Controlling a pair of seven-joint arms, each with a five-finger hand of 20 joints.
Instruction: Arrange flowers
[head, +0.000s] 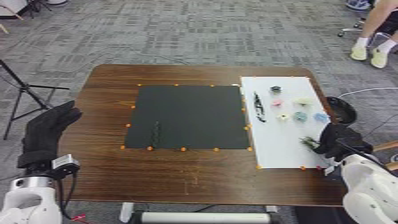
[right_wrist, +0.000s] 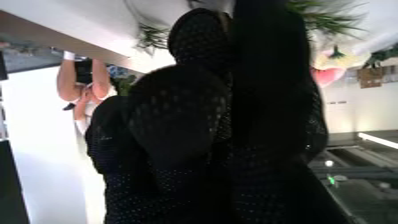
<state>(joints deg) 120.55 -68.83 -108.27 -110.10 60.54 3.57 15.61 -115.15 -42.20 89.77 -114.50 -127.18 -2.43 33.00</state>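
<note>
Right wrist view | right hand (head: 334, 141), black glove, pointing to 12 o'clock | green sprig (right_wrist: 153, 37) at 11 o'clock, bushier sprig (right_wrist: 327, 21) at 1 | pale yellow flower (right_wrist: 345, 60) at 2, pink flower (right_wrist: 328, 76) just beside it | surface (right_wrist: 55, 39), brown edge towards 10

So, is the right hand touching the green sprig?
Cannot tell: in the head view the green sprig runs up to the right hand, but seen from above the hand may only cover its end.
</note>
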